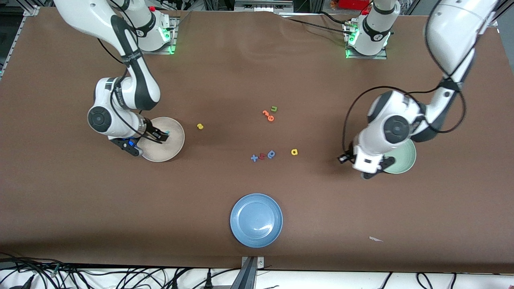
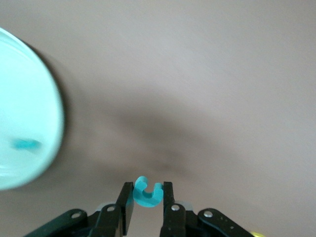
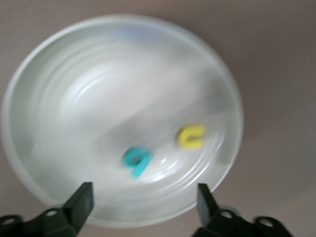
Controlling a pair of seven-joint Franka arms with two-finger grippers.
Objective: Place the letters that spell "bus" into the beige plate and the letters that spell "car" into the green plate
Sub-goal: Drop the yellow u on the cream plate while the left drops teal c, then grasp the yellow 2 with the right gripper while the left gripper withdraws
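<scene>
Right gripper [image 3: 143, 202] hangs over the beige plate [image 1: 176, 138], jaws spread wide, nothing between them. In the plate lie a teal b [image 3: 136, 160] and a yellow u [image 3: 191, 136]. Yellow s [image 1: 200, 126] lies on the table just beside that plate, toward the table's middle.

Left gripper [image 2: 147, 205] is clamped narrow on a teal c [image 2: 147, 192], held over bare table beside the green plate [image 1: 405, 158]. One teal piece [image 2: 27, 144] lies in that plate, probably the r; too blurred to be sure. Yellow a [image 1: 294, 151] lies mid-table.

Risks: c released here lands off the plate. Foam may cling to a finger on opening. The green u [image 1: 274, 108] and blue letter [image 1: 272, 153] could be mistaken for task pieces.
</scene>
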